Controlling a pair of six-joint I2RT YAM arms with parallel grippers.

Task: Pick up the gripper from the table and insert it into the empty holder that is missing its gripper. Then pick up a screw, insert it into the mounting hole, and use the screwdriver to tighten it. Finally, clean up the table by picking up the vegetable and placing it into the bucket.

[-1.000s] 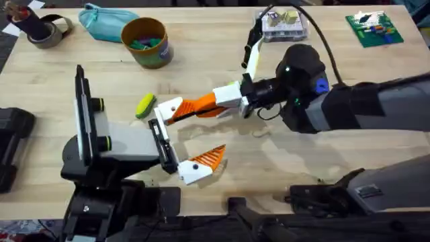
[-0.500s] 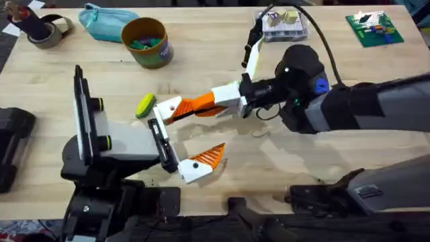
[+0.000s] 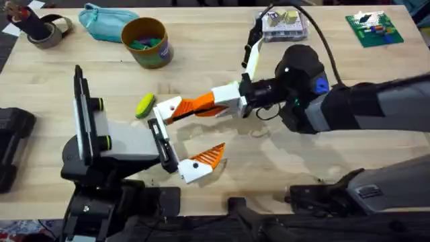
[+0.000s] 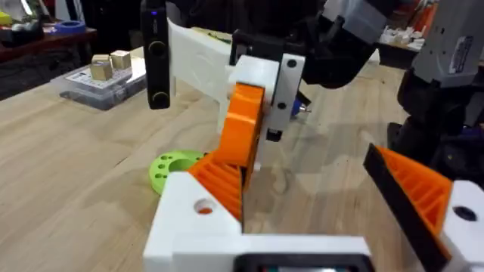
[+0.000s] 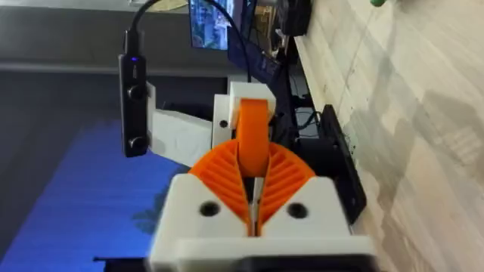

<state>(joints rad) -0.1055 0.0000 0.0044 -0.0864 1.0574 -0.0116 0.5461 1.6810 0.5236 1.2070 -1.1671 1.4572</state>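
The loose gripper piece (image 3: pixel 166 109), white with an orange ribbed pad, is held off the table at the far end of the left arm's black rail (image 3: pixel 158 140). My right gripper (image 3: pixel 199 103) reaches in from the right and is shut on its orange pad (image 5: pixel 253 136). The left gripper (image 3: pixel 195 134) stands wide open, its other white and orange finger (image 3: pixel 199 163) at the rail's near end. I cannot tell whether the piece is seated. The yellow-green vegetable (image 3: pixel 144 105) lies beside the piece. The brown bucket (image 3: pixel 145 42) stands behind. A blue tool, possibly the screwdriver, lies partly hidden under the right arm.
A clear parts box (image 3: pixel 283 24) and a green board (image 3: pixel 373 29) sit at the back right. At the back left are a teal pouch (image 3: pixel 105 23) and a tape roll (image 3: pixel 44 31). A black block (image 3: pixel 11 138) lies at the left edge.
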